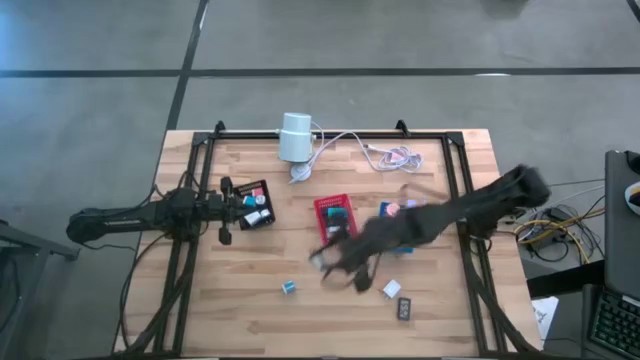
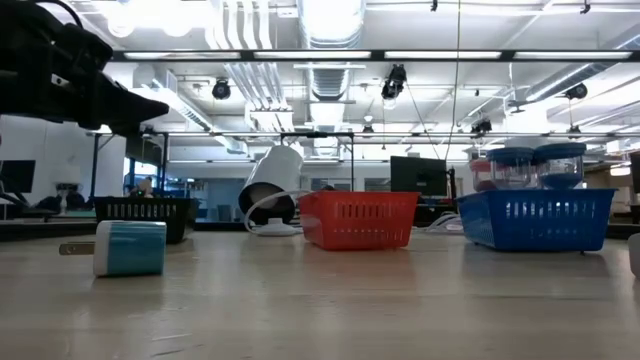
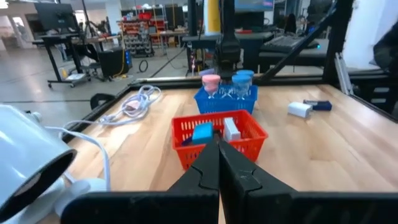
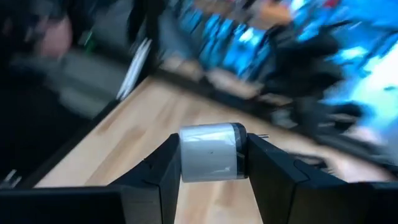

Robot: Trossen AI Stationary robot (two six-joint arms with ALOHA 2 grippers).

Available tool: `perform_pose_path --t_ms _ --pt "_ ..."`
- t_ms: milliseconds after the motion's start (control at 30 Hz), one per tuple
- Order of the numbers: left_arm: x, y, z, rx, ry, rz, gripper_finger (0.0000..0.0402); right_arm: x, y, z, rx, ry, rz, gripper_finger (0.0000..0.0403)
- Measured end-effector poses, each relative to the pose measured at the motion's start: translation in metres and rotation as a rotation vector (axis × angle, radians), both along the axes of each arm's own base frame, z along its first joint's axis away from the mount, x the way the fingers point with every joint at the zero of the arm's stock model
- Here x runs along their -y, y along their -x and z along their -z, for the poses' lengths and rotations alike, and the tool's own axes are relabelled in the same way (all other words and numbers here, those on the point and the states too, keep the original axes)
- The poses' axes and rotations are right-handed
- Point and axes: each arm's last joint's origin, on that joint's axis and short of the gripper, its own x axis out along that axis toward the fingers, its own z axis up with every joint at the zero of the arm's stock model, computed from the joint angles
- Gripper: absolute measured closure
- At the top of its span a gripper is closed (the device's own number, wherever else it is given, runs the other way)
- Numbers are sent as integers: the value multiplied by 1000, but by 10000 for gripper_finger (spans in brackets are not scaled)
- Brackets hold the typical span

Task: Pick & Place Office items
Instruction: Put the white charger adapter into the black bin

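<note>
My right gripper (image 1: 325, 262) hangs over the table's middle, near side of the red tray (image 1: 335, 215), shut on a white block with a grey end (image 4: 210, 152). My left gripper (image 3: 219, 165) is shut and holds nothing, hovering level over the black tray (image 1: 262, 186) at the table's left. Loose items lie flat on the wood: a teal and white block (image 1: 288, 287) (image 2: 130, 248), a white block (image 1: 391, 289) and a black piece (image 1: 405, 308). The red tray holds a teal and a white piece (image 3: 214, 132). The blue tray (image 3: 225, 99) holds pink and blue round pieces. My right gripper pinches the white block between its two fingers (image 4: 163, 167), one on each of the block's ends, the grey end (image 4: 239, 149) against one finger. The block lies crosswise between the fingertips, lifted clear of the table.
A white cylinder (image 1: 295, 137) with cables (image 1: 390, 155) lies near the table's far edge. A black frame (image 1: 455, 190) runs round the work area. Bare wood shows at the near left. A dark arm part (image 2: 60, 65) fills the low view's upper left.
</note>
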Motion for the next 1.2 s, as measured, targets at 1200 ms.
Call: perform_pose_path --t_ms 1200 --pt "-5 1 -5 16 -221 -149 401 102 243 84 505 -125 405 259"
